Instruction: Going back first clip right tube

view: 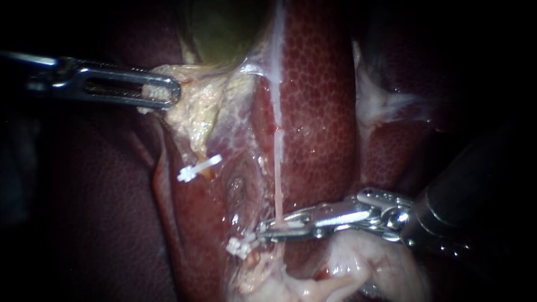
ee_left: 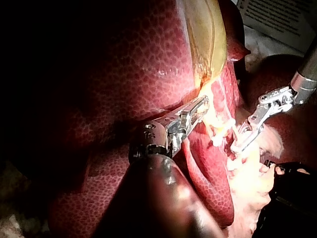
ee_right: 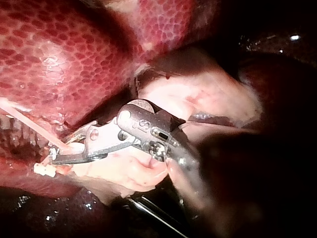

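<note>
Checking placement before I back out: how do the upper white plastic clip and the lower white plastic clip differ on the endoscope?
The upper white plastic clip lies slanted, clear of instruments; the lower white plastic clip sits off the tip of the right instrument, by the thin pink tube. The upper shows as a long bar; the lower looks short and bunched. Both are white.

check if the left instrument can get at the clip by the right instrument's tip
Probably not: the left instrument grips pale tissue beside the gallbladder, and the right instrument crowds that clip.
</note>
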`<state>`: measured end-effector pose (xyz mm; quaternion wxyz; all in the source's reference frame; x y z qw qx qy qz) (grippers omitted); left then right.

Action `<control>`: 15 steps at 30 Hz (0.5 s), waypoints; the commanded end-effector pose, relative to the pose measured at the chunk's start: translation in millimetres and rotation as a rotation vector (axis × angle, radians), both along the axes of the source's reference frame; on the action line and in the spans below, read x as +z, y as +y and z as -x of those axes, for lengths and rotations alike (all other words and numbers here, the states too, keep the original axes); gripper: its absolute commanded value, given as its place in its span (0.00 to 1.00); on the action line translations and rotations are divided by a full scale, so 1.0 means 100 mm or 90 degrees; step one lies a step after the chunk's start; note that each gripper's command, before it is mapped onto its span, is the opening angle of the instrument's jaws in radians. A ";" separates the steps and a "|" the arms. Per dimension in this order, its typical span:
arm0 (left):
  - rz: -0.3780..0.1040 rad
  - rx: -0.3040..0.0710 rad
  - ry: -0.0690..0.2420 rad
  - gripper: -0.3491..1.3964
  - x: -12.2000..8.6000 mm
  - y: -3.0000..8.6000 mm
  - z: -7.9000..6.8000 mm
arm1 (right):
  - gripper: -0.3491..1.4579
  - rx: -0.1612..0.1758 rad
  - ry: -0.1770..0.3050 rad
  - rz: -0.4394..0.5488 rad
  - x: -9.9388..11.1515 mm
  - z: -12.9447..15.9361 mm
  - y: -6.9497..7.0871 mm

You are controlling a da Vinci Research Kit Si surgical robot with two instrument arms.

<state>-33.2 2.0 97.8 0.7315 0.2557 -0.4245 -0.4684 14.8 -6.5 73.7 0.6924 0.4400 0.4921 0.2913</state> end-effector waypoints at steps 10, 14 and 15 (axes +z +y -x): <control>0.001 0.000 0.000 0.00 0.001 -0.001 0.000 | 0.45 0.022 0.014 0.001 -0.010 -0.009 0.010; 0.001 -0.001 0.001 0.00 0.001 -0.001 0.001 | 0.52 0.057 0.005 0.054 -0.013 -0.010 0.015; 0.001 -0.001 0.001 0.00 0.001 -0.001 0.001 | 0.52 0.065 0.003 0.071 -0.013 -0.009 0.017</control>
